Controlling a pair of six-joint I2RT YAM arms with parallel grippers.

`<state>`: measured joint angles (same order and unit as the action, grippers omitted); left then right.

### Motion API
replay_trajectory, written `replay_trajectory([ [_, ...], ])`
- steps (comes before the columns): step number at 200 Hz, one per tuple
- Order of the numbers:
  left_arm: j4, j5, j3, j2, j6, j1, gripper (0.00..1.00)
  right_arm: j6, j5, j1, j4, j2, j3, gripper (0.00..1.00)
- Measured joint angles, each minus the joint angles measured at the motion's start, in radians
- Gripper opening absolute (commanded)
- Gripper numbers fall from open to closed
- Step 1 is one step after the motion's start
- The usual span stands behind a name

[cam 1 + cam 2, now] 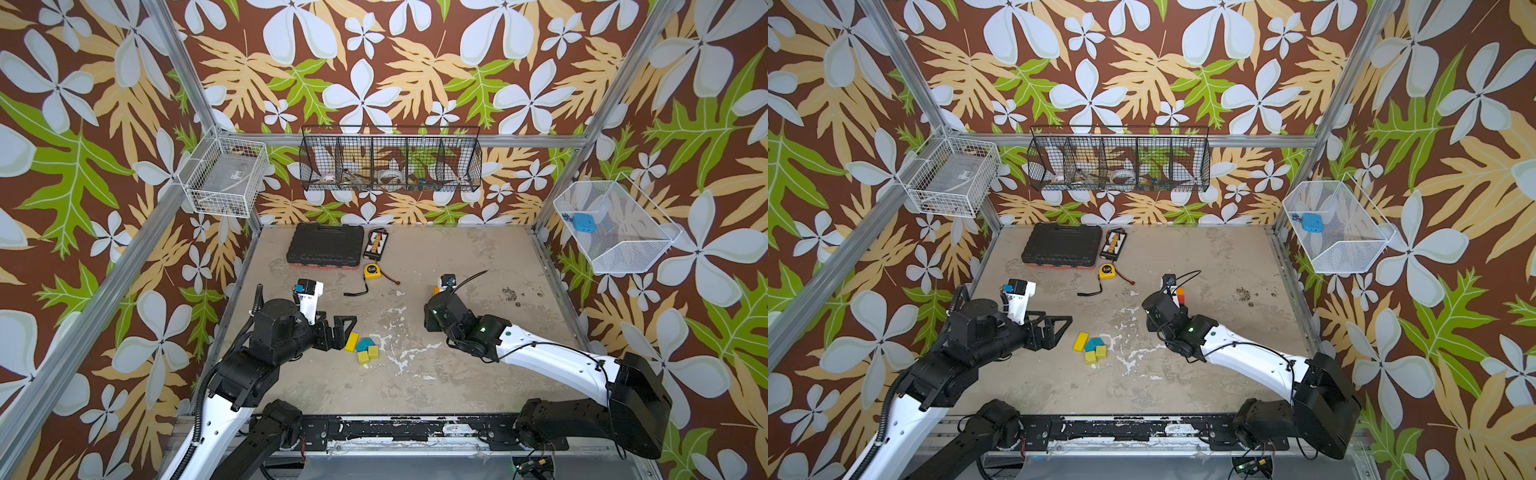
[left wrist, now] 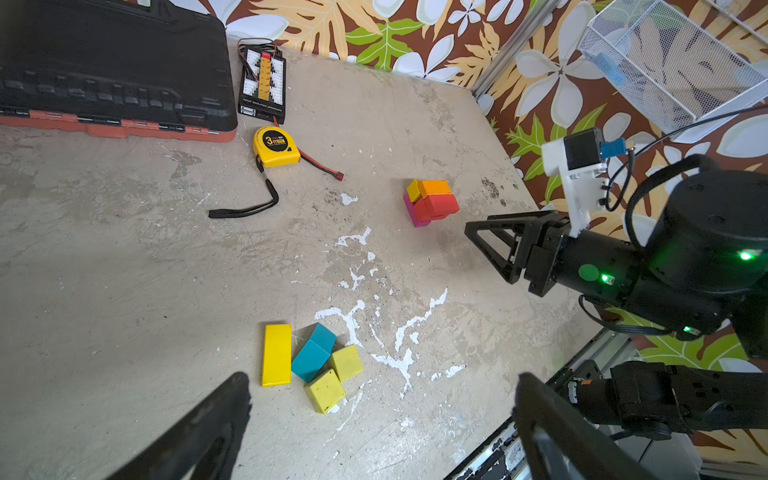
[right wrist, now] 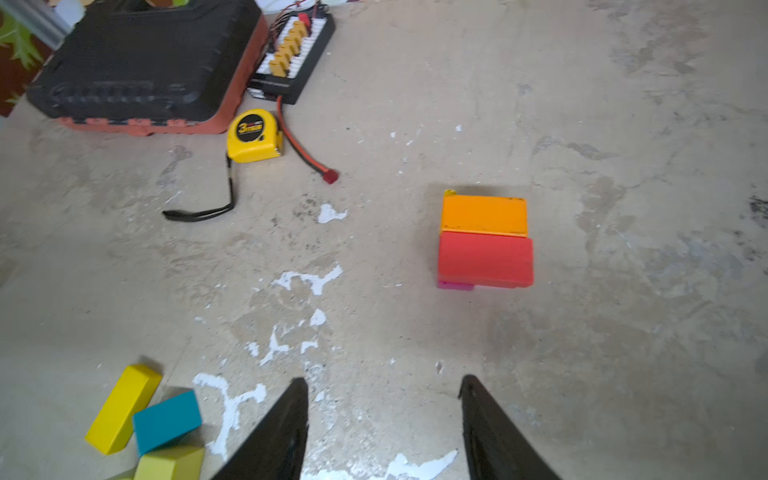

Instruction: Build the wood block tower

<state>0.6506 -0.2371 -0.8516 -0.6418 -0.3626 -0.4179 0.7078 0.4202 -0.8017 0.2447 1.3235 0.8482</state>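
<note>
The tower (image 2: pixel 432 201) stands a little right of the table's (image 1: pixel 478 374) middle, about halfway between the back and front edges. It has a magenta block at the bottom, a red brick above it, and an orange brick beside the red one, over a yellow block. In both top views the right arm hides most of it; only a sliver shows (image 1: pixel 1180 297).

The right gripper (image 3: pixel 384 382) sits just short of the tower on the front-edge side, clear of it. Its jaws are moderately apart with nothing between them.

4 loose blocks (image 1: pixel 362 349) lie in a tight cluster left of the middle, nearer the front edge: 1 yellow brick (image 2: pixel 277 355), 1 teal block (image 2: pixel 314 352) against it, and 2 lime cubes (image 2: pixel 347 363) touching the teal one.

The left gripper (image 2: pixel 382 378) is just beside this cluster on the left-edge side, its jaws spread wide and empty.

A black tool case (image 1: pixel 325 245) lies along the back edge toward the back-left corner, with a connector board (image 1: pixel 376 244) beside it. A yellow tape measure (image 1: pixel 373 271) lies just in front of them.
</note>
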Motion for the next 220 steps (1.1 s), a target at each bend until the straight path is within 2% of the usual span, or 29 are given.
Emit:
replay_trajectory([
  [52, 0.000, 0.000, 0.000, 0.007, 0.000, 0.000, 1.00, -0.014, -0.064, 0.261, -0.051, -0.007, -0.121, 0.53],
  [75, 0.000, 0.000, 0.000, 0.000, 0.000, 0.000, 1.00, -0.034, -0.102, 0.336, -0.077, 0.032, -0.127, 0.52],
  [136, 0.001, 0.000, 0.000, 0.000, 0.000, 0.000, 1.00, -0.061, -0.162, 0.358, -0.114, 0.135, -0.081, 0.50],
  [220, 0.002, 0.000, 0.000, 0.001, 0.000, 0.000, 1.00, -0.062, -0.189, 0.358, -0.125, 0.193, -0.047, 0.47],
])
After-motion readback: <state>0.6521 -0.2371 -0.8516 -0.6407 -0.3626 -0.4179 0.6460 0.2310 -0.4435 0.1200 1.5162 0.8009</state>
